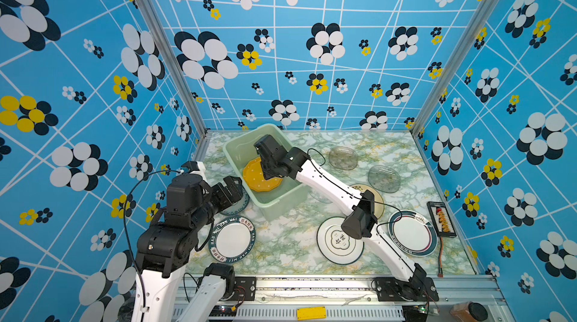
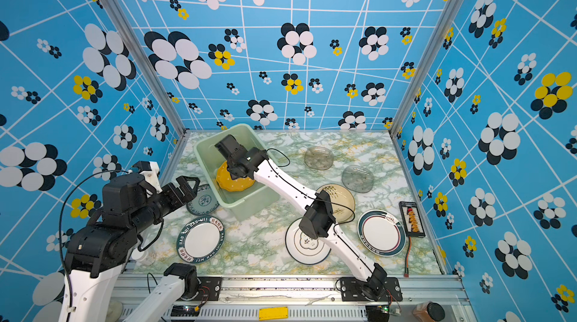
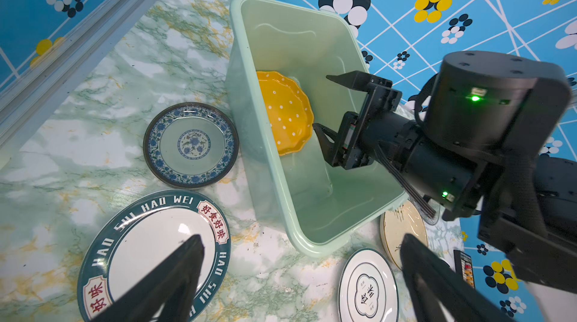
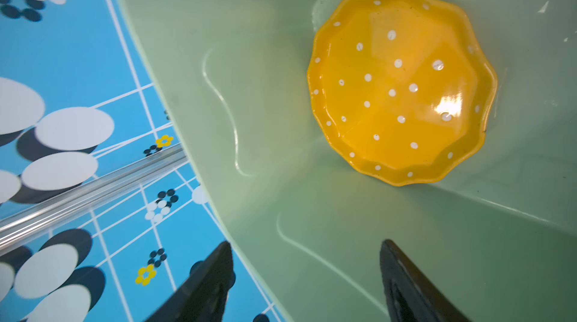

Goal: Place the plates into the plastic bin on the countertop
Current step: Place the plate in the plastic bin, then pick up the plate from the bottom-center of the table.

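The yellow dotted plate [image 4: 402, 86] leans tilted against a side wall inside the mint-green plastic bin [image 3: 249, 164]. The right pincer [image 3: 321, 101] hangs over it, jaws apart and empty. The left pincer [image 3: 301, 239], spread wide, hovers by the blue-patterned plate [image 3: 190, 145] just beside the bin on the counter [image 3: 93, 86], seemingly readied for its rim.

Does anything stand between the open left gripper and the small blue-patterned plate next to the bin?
Nothing visible does. The left gripper hovers open near the blue-patterned plate, whose top is bare. The plastic bin stands beside the plate, not across the way.
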{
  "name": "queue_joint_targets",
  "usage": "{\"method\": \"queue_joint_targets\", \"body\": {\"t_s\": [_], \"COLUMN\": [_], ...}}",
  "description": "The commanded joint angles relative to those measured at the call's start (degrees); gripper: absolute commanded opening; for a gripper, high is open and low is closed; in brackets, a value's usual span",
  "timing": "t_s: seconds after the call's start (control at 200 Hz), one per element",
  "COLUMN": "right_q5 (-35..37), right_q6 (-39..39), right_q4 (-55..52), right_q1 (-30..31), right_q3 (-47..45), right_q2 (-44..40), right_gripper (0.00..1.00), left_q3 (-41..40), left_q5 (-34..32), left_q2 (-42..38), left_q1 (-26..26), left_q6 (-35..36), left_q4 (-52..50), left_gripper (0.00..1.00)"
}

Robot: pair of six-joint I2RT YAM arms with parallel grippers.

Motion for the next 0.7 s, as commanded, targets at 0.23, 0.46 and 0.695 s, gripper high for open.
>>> {"method": "queue_joint_targets", "body": {"t_s": [0.23,0.46,0.695], "right_q5": [1.3,-3.3,-15.9], "right_q6": [-24.4,-50.4,-56.8], "right_q4": [-9.8,-10.7,1.5], "right_q1": [1.8,1.2,-3.2], "right_q3": [-0.4,-13.3,-53.5], "right_q2": [-11.9,-29.0,-56.2], "right_gripper": [0.72,0.73,0.73], "left_q3": [5.4,7.0,9.2], "left_q5": [14.2,29.2,32.3], "left_q2": [0.4,4.1,7.1], "left_q1": [0.6,0.5,-6.3], "left_q6": [3.8,2.1,0.4], "left_q4": [2.5,2.5,-0.4], "left_gripper": [0.99,0.99,0.99]}}
